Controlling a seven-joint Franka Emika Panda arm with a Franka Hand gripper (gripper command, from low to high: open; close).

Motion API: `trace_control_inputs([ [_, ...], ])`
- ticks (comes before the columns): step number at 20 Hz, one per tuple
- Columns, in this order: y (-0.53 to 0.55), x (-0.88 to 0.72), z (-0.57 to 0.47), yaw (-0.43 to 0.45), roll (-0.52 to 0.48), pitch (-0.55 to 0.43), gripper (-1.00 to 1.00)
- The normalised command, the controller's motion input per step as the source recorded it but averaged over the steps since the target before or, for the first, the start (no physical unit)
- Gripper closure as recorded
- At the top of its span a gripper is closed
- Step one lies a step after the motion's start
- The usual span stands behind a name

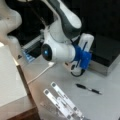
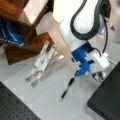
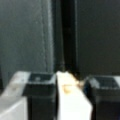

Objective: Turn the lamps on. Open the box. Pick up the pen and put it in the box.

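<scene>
Black and slim, the pen (image 1: 88,89) lies flat on the grey table (image 1: 107,100), its long axis running from a front view's left down toward the right, the thin silvery tip at the right end. In a front view the pen (image 2: 67,88) runs steeply, one end near the blue mount, the other toward the bottom left. The box (image 1: 106,53) sits shut behind it, black lid down; in a front view only a corner of the box (image 2: 107,100) shows. The gripper (image 2: 98,76) hangs low beside the box edge, above the pen. The white strips (image 1: 63,102) lie apart from the pen. The wrist view alone shows the gripper (image 3: 68,87) up close, clamped on a small white piece (image 3: 71,100).
</scene>
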Motion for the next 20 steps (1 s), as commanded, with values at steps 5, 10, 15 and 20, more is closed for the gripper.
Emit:
trace_control_inputs([
  [5, -0.05, 0.02, 0.19, 0.157, -0.103, 0.104, 1.0],
  [10, 0.03, 0.03, 0.35, 0.239, -0.212, 0.164, 1.0],
  [15, 0.09, 0.08, 0.35, 0.378, -0.266, 0.159, 1.0],
  [20, 0.15, 0.13, 0.29, 0.328, -0.214, 0.175, 1.0],
])
